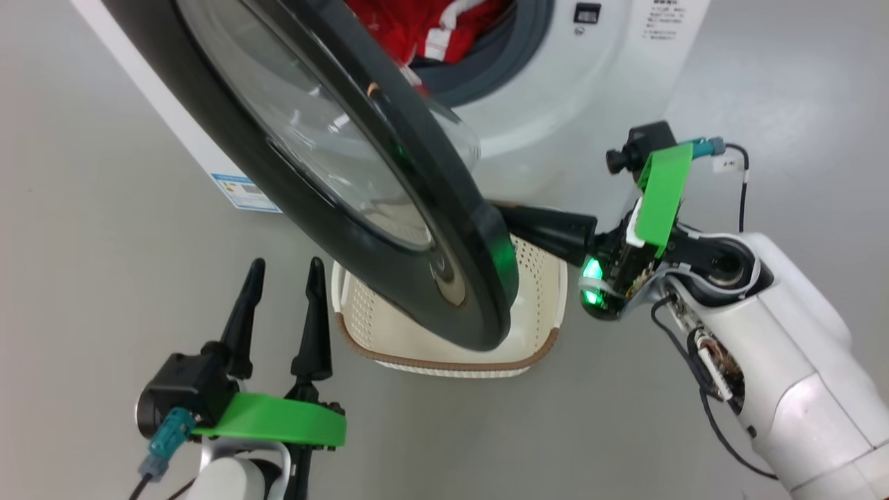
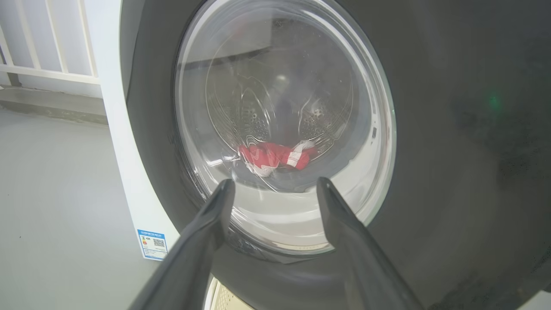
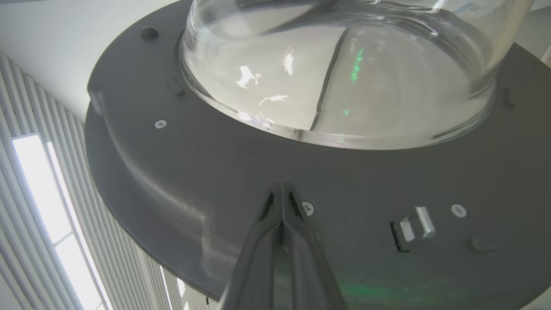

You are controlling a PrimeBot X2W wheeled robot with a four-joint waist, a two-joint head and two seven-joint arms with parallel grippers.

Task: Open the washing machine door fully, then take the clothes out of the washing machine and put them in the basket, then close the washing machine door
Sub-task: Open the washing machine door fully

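1. The washing machine door (image 1: pixel 465 229) stands partly open. It is swung out from the white washing machine (image 1: pixel 555 118), and its glossy black rim hangs over the basket (image 1: pixel 538 298). In the right wrist view its clear glass bowl (image 3: pixel 340 82) bulges out of the dark inner face.
2. The clothes (image 1: pixel 424 28), red with white trim, lie inside the drum behind the grey gasket (image 1: pixel 503 62). The left wrist view shows them through the door glass, low in the perforated drum (image 2: pixel 254 120).
3. The basket sits on the grey floor (image 1: pixel 104 278) just in front of the machine. The door's lower edge hides part of it.
4. The right gripper (image 3: pixel 280 189) has its fingers (image 1: pixel 555 232) pressed together with nothing between them. They reach in behind the door. Their tips are at the inner face below the glass bowl, just beside a screw (image 3: pixel 307 209) and to the left of a metal latch (image 3: pixel 415 224) in that view. Whether they touch the face cannot be told.
5. The left gripper (image 1: pixel 287 264) is low at the left of the head view, near the basket. Its fingers are spread and hold nothing. They point at the door's outer face, clear of it.
6. A blue-edged label (image 2: pixel 153 244) is stuck low on the machine's side. A white railing (image 2: pixel 43 64) stands beyond.
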